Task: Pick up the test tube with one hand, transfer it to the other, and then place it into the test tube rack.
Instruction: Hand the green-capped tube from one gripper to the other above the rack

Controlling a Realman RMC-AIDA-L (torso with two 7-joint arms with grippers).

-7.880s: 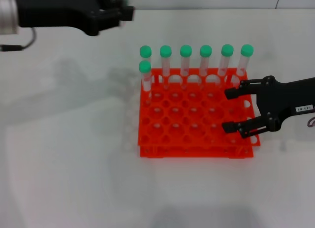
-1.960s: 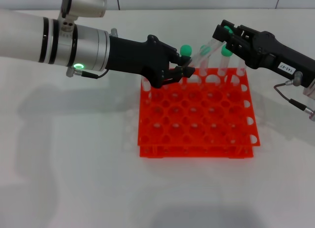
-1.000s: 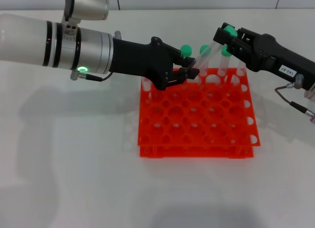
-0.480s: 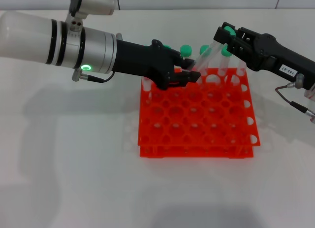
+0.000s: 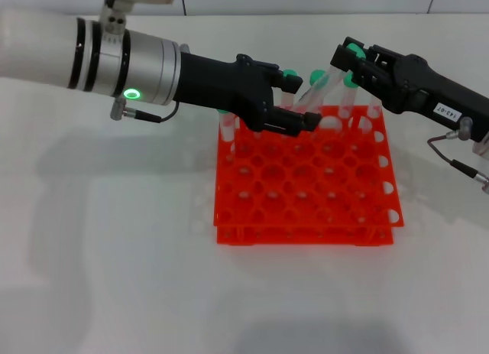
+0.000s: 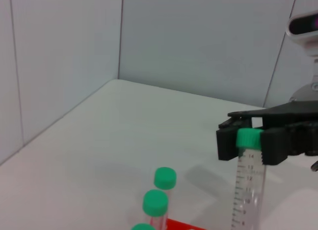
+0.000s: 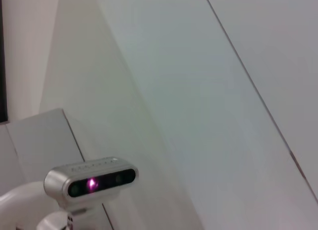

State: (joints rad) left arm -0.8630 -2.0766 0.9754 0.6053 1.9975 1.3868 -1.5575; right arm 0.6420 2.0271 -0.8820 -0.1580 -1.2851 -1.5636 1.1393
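The left arm (image 5: 69, 52) fills the upper left of the head view: a thick silver-white cylinder ringed by two dark bands, with a round green light glowing near its wrist and a thin black cable looping beneath. It ends in the matte black left gripper (image 5: 304, 102), which carries no label. At upper right, the black right gripper (image 5: 350, 60) bears a small white printed label, and a grey cable curls below it.
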